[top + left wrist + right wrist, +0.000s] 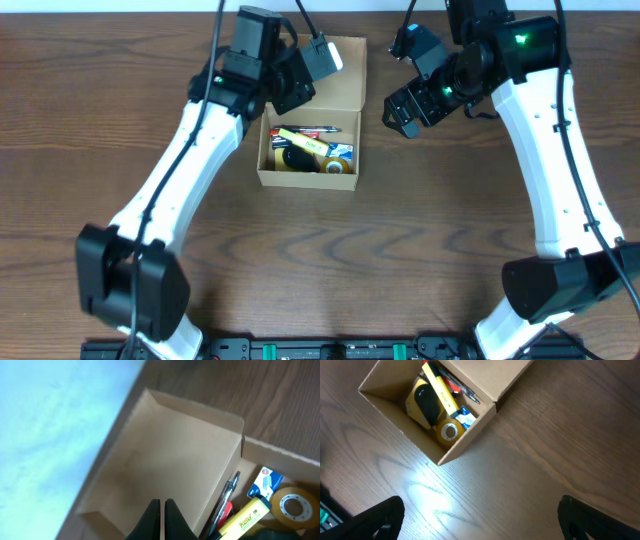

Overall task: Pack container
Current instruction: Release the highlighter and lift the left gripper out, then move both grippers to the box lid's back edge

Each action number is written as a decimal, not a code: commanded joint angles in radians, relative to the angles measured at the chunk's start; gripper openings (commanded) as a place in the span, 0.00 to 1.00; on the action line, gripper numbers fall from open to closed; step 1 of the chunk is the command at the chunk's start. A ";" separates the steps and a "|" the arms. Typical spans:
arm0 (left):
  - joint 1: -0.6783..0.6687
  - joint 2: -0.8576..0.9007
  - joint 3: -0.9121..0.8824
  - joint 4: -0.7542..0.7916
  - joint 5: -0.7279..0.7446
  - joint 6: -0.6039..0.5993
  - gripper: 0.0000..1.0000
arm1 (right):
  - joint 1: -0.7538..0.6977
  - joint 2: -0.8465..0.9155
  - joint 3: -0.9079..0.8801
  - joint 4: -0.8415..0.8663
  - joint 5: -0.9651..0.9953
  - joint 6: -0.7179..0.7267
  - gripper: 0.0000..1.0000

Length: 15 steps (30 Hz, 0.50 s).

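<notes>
Dark wood-grain surface (320, 270) carries the work; past its edge the left wrist view shows only a pale blur. Left pincer (162, 509): fingers pressed together, gripping nothing, poised directly over the inner face of the raised flap lid (170, 460). Right pincer (480, 515): fingers spread wide, empty. The container (470, 430) lies to its left, well apart, open and filled. Hazards, as judged: a push on the flap may slide the light box rather than fold the hinge; the yellow highlighter (247, 516), just right of the left pincer beside the hinge, may jam the lid.
</notes>
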 commanded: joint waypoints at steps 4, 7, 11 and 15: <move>0.022 -0.121 0.022 -0.005 -0.024 -0.024 0.06 | 0.009 0.001 0.000 -0.001 -0.004 -0.005 0.99; 0.081 -0.133 0.022 -0.004 -0.028 -0.036 0.06 | 0.009 0.001 0.000 -0.001 -0.004 -0.005 0.99; 0.198 -0.114 0.022 -0.004 -0.004 -0.173 0.06 | 0.009 0.001 0.000 -0.001 -0.004 -0.005 0.99; 0.306 -0.082 0.021 -0.008 0.045 -0.322 0.06 | 0.009 0.001 0.000 -0.001 -0.004 -0.005 0.99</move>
